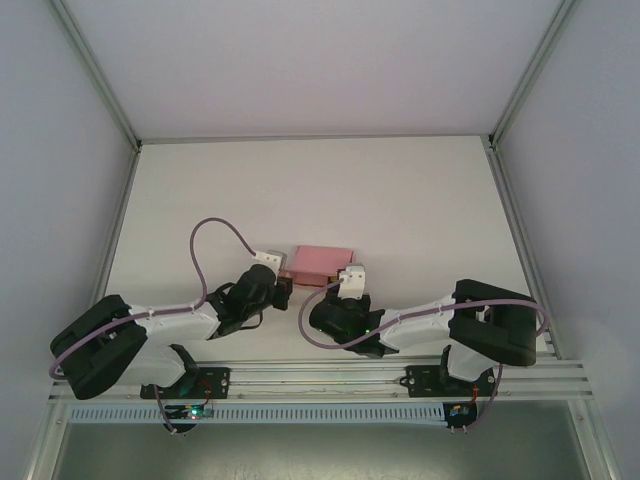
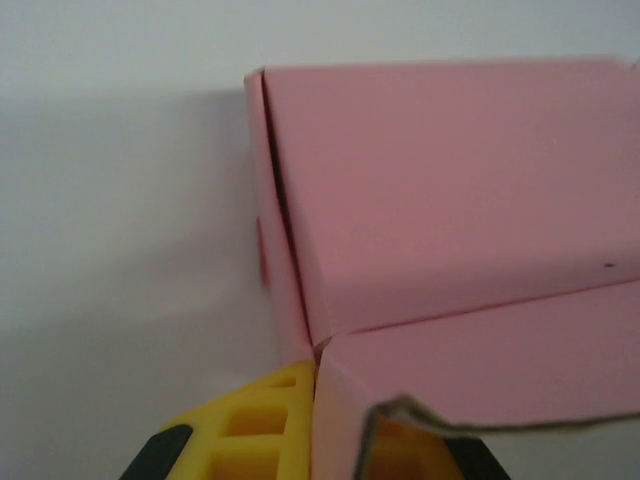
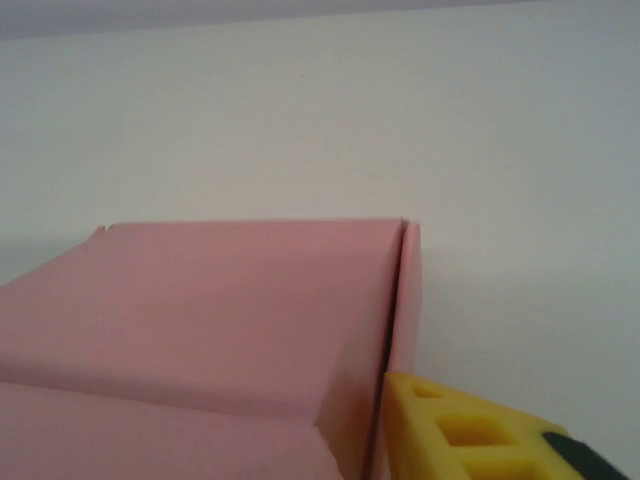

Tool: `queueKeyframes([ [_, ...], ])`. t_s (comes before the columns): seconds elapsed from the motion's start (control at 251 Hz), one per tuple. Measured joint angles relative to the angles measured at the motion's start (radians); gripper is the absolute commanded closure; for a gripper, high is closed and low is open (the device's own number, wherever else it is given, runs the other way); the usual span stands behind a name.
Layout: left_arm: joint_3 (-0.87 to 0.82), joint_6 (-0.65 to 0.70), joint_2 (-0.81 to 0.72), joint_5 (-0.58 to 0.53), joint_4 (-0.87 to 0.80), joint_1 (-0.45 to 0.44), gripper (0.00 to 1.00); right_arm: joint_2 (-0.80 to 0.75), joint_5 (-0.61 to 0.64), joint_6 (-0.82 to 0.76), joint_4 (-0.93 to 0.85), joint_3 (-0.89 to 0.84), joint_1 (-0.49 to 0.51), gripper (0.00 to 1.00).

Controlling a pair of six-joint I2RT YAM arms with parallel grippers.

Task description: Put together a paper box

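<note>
Left hand (image 1: 286, 287) around paper box (image 1: 320, 260) wall

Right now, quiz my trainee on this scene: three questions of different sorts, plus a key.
1. True or false: the pink paper box lies between the left gripper and the right gripper.
2. The grippers' fingers are: A yellow, B blue, C green.
3. Fill in: the box rests on the white ____.
Key: 1 true; 2 A; 3 table.
</note>
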Motion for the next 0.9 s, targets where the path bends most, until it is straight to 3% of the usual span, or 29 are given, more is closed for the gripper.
queueKeyframes([
  [0.291, 0.007, 0.001, -0.065, 0.036, -0.105, -0.002, 0.83, -0.153, -0.164, -0.066, -0.147, 0.019, 0.002, 0.24],
  [0.343, 0.008, 0.002, -0.085, 0.045, -0.138, -0.002, 0.76, -0.187, -0.188, -0.08, -0.179, 0.017, 0.002, 0.15],
  [0.383, 0.009, 0.006, -0.104, 0.048, -0.166, -0.002, 0.73, -0.219, -0.207, -0.082, -0.199, 0.01, 0.002, 0.02],
  [0.475, 0.026, 0.013, -0.157, 0.048, -0.25, -0.003, 0.64, -0.281, -0.24, -0.097, -0.249, -0.023, 0.004, 0.02],
  [0.535, 0.046, 0.023, -0.196, 0.039, -0.307, -0.003, 0.52, -0.317, -0.26, -0.092, -0.288, -0.057, 0.006, 0.02],
  [0.623, 0.069, 0.035, -0.266, 0.026, -0.379, -0.008, 0.47, -0.385, -0.294, -0.093, -0.346, -0.107, 0.006, 0.02],
  [0.782, 0.114, 0.041, -0.406, 0.013, -0.515, -0.01, 0.01, -0.602, -0.379, -0.148, -0.402, -0.185, 0.006, 0.02],
  [0.902, 0.202, 0.038, -0.499, -0.026, -0.625, -0.013, 0.0, -0.798, -0.424, -0.233, -0.427, -0.192, 0.006, 0.02],
])
